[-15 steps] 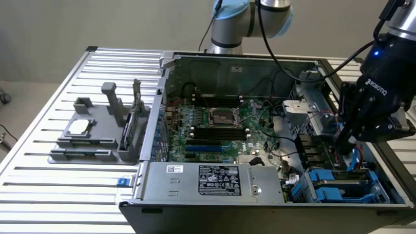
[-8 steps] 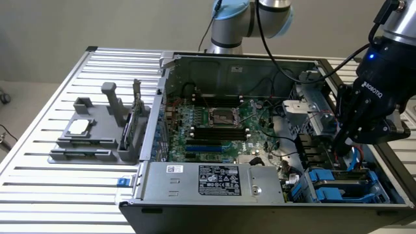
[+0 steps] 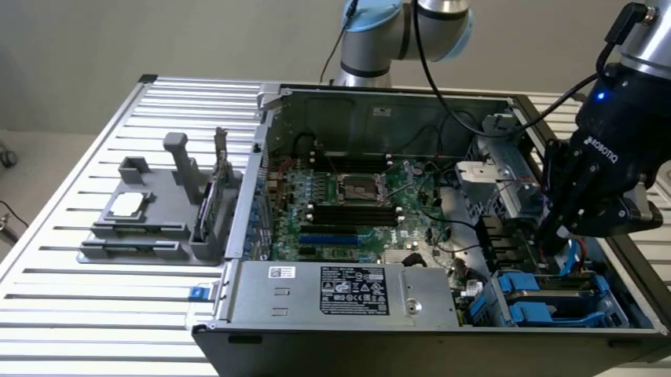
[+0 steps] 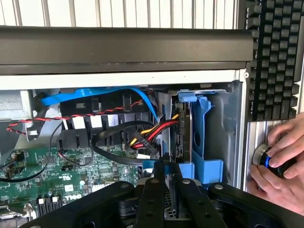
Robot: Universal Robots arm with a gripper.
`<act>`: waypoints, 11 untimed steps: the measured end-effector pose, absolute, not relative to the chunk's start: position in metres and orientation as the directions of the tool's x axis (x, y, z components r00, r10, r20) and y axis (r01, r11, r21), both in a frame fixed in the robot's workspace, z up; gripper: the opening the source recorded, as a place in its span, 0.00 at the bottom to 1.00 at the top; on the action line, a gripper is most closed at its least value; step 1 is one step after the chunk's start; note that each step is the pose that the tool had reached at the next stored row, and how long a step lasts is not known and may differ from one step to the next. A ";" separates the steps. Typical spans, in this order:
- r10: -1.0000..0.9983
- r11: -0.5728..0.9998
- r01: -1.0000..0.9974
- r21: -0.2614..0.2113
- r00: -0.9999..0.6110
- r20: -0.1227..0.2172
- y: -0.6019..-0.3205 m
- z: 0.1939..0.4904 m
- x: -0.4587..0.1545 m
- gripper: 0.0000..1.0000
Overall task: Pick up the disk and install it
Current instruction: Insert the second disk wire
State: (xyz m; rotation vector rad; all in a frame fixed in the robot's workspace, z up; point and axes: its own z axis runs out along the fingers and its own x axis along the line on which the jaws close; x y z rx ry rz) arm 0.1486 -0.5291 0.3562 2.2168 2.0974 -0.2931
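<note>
One disk (image 4: 166, 206) matters here. I see no disk between the fingers of the claw (image 4: 165, 167), which are drawn close and appear empty. In the exterior view the claw (image 3: 552, 236) hangs at the right of the frame, low inside the open computer case (image 3: 262, 126) and just above the blue drive bays (image 3: 545, 302) in the lower right.

By that reading, no disk is being carried: the claw is just above the bays with nothing in its grip. Beside it, a blue carrier (image 4: 203, 137) already stands in its slot, with red, yellow and black cables (image 4: 147, 135) running close by. The next move calls for a move up and away, keeping the claw clear of those cables.

Further out in the case are the motherboard (image 3: 346, 196) and the labelled power supply box (image 3: 357, 290). The case rests on a slatted metal surface (image 3: 74, 306), and a grey holder (image 3: 157, 216) sits at the exterior view's left. Near the case edge a person's hand (image 4: 280, 166) rests on a blue-lit button (image 4: 267, 159) beside a black keyboard (image 4: 275, 57). A plain beige wall lies behind.
</note>
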 end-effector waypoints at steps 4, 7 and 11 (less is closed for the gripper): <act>0.983 -0.061 0.995 -0.076 0.046 -0.180 -0.533 0.356 0.149 0.16; 0.984 -0.060 0.995 -0.077 0.046 -0.171 -0.536 0.356 0.149 0.16; 0.985 -0.059 0.995 -0.077 0.046 -0.167 -0.540 0.356 0.149 0.16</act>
